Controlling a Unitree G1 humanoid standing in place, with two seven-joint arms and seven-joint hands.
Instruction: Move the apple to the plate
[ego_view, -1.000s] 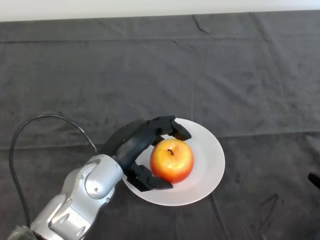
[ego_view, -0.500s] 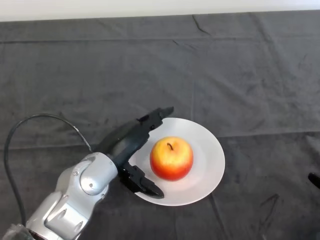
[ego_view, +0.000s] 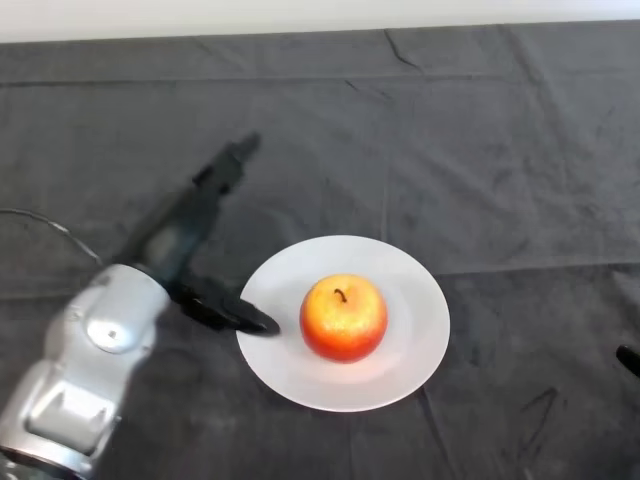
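Red-yellow apple (ego_view: 343, 317) sits stem up at centre of white plate (ego_view: 415, 300) on dark cloth (ego_view: 480, 150), left hand (ego_view: 190, 240) just left of plate, fingers spread apart, gripping nothing.

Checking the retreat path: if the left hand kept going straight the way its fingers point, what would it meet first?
Probably nothing: the left hand is open, pointing up and right over bare dark cloth, away from the apple and plate. Its height is unclear.
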